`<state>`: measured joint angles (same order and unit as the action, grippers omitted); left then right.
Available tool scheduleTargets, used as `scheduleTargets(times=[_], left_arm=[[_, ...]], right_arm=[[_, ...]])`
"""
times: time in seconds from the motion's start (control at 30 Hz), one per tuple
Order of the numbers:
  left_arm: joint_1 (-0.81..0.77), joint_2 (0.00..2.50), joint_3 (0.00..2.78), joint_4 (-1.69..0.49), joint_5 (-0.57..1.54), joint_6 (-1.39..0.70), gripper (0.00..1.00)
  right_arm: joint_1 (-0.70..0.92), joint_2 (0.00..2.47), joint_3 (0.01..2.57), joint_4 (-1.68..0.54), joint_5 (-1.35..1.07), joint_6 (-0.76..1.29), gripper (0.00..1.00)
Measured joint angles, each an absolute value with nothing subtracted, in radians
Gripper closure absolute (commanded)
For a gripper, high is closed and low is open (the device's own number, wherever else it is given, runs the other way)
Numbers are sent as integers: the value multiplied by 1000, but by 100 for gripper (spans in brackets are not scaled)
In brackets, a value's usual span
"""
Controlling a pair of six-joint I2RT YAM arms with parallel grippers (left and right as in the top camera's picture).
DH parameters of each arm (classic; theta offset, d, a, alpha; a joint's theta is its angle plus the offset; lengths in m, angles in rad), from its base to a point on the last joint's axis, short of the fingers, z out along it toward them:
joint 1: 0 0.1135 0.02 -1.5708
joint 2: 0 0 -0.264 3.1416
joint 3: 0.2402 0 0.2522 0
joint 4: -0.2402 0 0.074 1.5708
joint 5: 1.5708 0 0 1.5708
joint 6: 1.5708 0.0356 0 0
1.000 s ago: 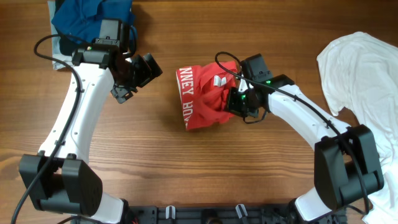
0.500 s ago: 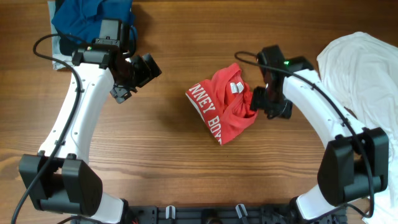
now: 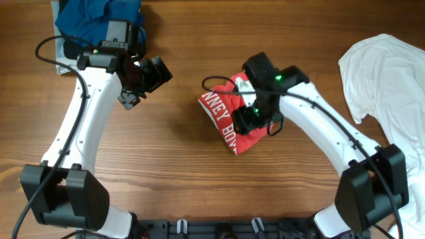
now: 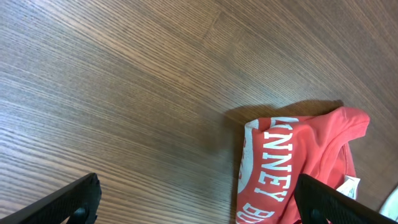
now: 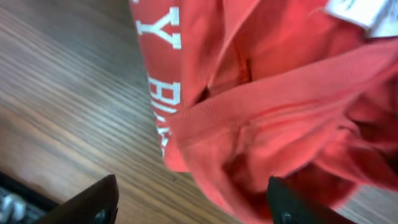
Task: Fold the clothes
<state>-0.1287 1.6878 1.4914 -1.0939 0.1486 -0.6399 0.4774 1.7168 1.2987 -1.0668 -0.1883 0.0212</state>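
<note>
The red T-shirt [image 3: 224,117] lies crumpled in a bunch at the table's middle, its white lettering facing left. It also shows in the left wrist view [image 4: 292,162] and fills the right wrist view [image 5: 267,93]. My right gripper [image 3: 257,121] hovers over the bunch's right side, jaws wide apart [image 5: 196,205], with red cloth below them and not pinched. My left gripper [image 3: 145,83] stands open [image 4: 199,208] over bare wood to the left of the shirt, well apart from it. A white shirt [image 3: 388,73] is spread at the right edge.
A blue garment [image 3: 93,16] is heaped at the back left corner, behind the left arm. The white shirt runs down along the table's right edge past the right arm's base. Bare wood lies in front of the red shirt.
The right gripper opened and let go of the red shirt. It swung out to the right, dragging and turning the bunch, then came back over it. The left arm stayed still.
</note>
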Motion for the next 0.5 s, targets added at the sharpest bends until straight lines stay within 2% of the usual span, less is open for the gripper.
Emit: scheduleTargets(times=[0.07,0.1,0.13,0.23,0.5], left_arm=[[-129,1688,1491,-1094,147,-633,0],[-129,1688,1491,-1094,146,-629,0],[-129,1688,1491,-1094,146,-629,0],[-129,1688,1491,-1095,146,-628,0],[-129,1689,1491,-1096,146,-625,0]], right_arm=[[481,1717,1249,-1044,-157,25,26],[481,1717,1244,-1032,-146,34,40],[481,1717,1244,-1030,-145,40,60],[481,1717,1244,-1008,-128,59,96],[479,1717,1244,-971,-34,176,95]])
